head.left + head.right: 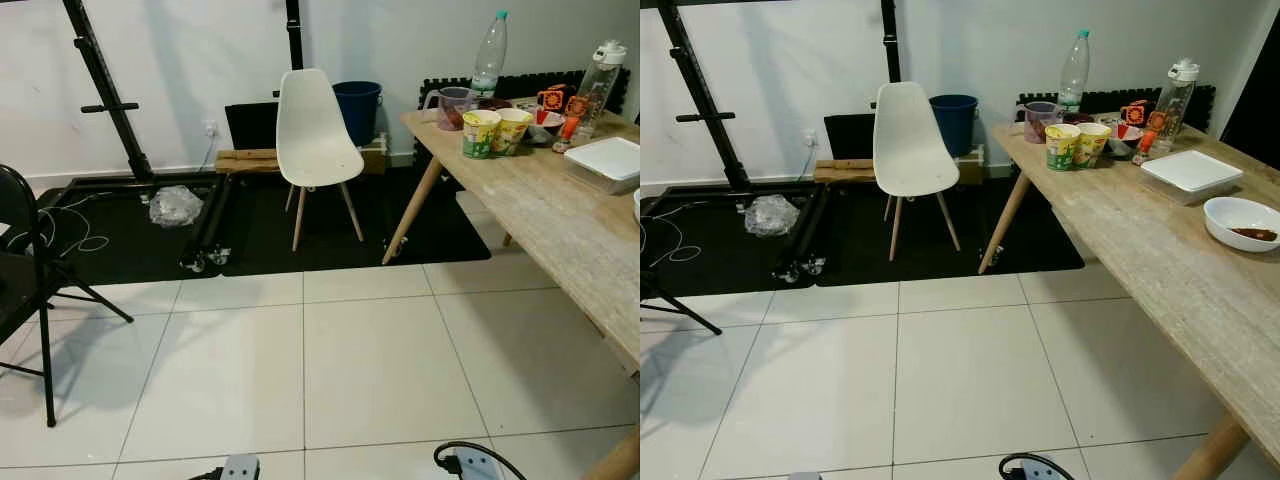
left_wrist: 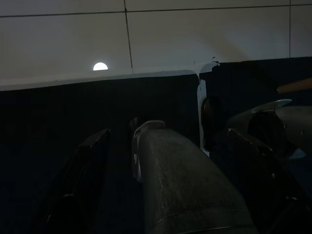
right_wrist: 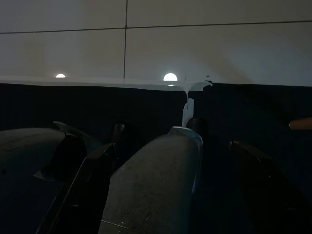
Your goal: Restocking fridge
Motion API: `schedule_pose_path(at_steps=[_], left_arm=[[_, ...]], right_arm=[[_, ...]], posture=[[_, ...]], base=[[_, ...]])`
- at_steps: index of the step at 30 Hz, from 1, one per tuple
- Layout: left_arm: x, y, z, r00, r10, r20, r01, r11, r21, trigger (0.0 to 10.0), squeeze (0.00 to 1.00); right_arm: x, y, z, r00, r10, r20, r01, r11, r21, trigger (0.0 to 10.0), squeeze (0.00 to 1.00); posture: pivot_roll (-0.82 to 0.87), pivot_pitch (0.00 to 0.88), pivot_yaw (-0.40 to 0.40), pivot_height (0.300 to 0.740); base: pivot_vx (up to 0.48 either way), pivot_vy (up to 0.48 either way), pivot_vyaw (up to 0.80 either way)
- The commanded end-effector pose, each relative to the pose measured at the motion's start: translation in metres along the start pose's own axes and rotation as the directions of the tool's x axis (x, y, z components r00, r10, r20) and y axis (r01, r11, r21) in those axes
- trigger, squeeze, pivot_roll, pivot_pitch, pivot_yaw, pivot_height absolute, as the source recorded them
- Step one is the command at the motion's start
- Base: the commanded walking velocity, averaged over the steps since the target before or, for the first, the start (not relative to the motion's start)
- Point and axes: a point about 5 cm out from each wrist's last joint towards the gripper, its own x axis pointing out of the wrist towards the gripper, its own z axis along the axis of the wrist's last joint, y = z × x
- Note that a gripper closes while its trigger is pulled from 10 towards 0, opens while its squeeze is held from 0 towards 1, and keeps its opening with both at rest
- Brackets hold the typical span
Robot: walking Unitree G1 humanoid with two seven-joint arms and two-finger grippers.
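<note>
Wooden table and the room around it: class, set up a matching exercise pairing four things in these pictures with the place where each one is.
Things:
1. White plastic chair
2. Dark blue bucket
3. White bowl
4. Crumpled clear plastic bag

Places:
A. On the long wooden table, nearer the camera than the flat white lidded box
B. On the black floor mat, beside the black metal frame
C. Against the wall, behind the chair
D. On the black mat, beside the table's far end

Pairs: 1-D, 2-C, 3-A, 4-B

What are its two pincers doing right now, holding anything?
Left pincer: open, holding nothing, hanging over the floor.
Right pincer: open, holding nothing, hanging idle too.
</note>
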Motion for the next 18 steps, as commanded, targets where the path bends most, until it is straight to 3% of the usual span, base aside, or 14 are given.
schedule_pose_path(at_steps=[1,18], left_arm=[[0.0003,-0.0027,-0.0039,1.000,0.000,-0.012,0.000,1.000,-0.018,10.0,0.00],[0.0004,-0.0029,-0.0038,1.000,0.000,-0.012,0.000,1.000,-0.017,10.0,0.00]], right_arm=[[0.0009,0.0010,0.0038,1.000,0.002,0.008,-0.002,1.000,-0.019,10.0,0.00],[0.0006,0.0005,0.0035,1.000,0.000,0.009,0.000,1.000,-0.015,10.0,0.00]], posture=[[-0.05,0.000,0.006,0.740],[-0.05,0.000,0.006,0.740]], base=[[0.000,0.000,0.00],[0.000,0.000,0.00]])
